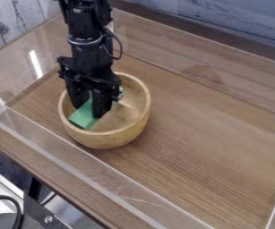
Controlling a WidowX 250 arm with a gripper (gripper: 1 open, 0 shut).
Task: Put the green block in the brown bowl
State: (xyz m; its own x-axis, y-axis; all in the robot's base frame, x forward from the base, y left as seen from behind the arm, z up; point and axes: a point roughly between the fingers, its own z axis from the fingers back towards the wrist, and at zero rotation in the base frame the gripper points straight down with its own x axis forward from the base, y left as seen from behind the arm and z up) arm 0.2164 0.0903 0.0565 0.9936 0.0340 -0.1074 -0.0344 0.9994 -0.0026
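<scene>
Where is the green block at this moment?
In the camera view, the green block is left of centre, inside the brown bowl, toward its left side, directly below the robot gripper.

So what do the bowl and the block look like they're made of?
The brown bowl looks like light wood, smooth, perhaps lightly varnished, judging by its warm tan tone. The green block could be painted wood or plastic; its plain, even green leaves that open.

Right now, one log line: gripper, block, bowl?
gripper: low over bowl, grip on block unclear | green block: inside brown bowl | bowl: upright on table
</scene>
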